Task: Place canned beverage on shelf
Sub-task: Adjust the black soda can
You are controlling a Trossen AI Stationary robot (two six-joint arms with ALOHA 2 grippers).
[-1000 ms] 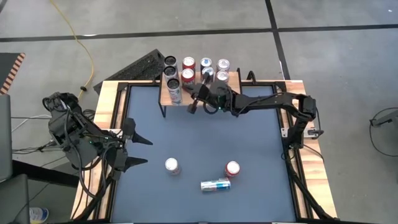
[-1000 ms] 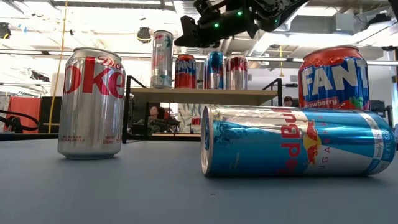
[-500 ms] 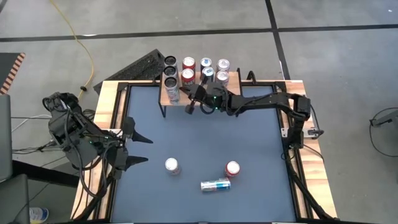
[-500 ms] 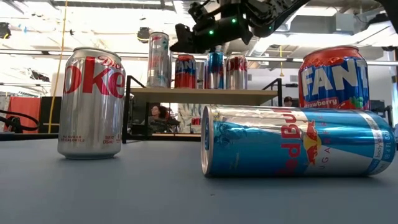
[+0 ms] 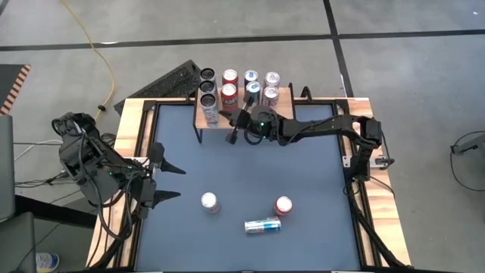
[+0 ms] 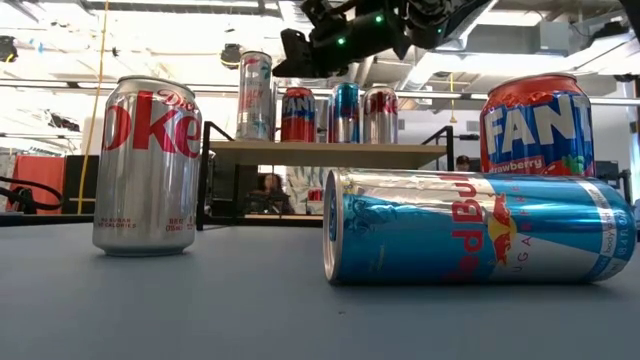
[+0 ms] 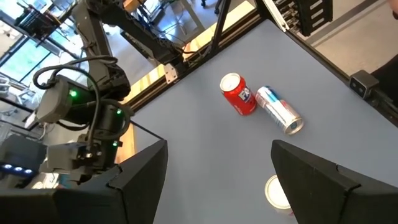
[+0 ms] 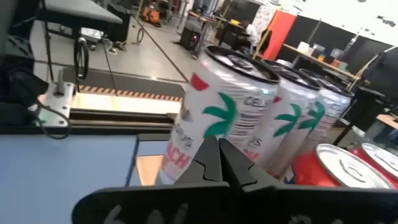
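Your right hand (image 5: 233, 135) is pressed together, empty, beside the shelf (image 5: 202, 121) at the worktop's far edge; lift clear of the tall cans (image 5: 211, 111), then fetch the Diet Coke can (image 5: 209, 202) near the front edge

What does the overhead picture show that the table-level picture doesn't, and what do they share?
Only the overhead view shows the left gripper, open at the table's left edge, and the whole row of three tall cans on the shelf's left end.

Only the table-level view shows the labels: a Diet Coke can, a strawberry Fanta can, a Red Bull can lying on its side, and the room behind.

Both show the shelf loaded with cans and the right gripper, shut and empty, by its front edge.
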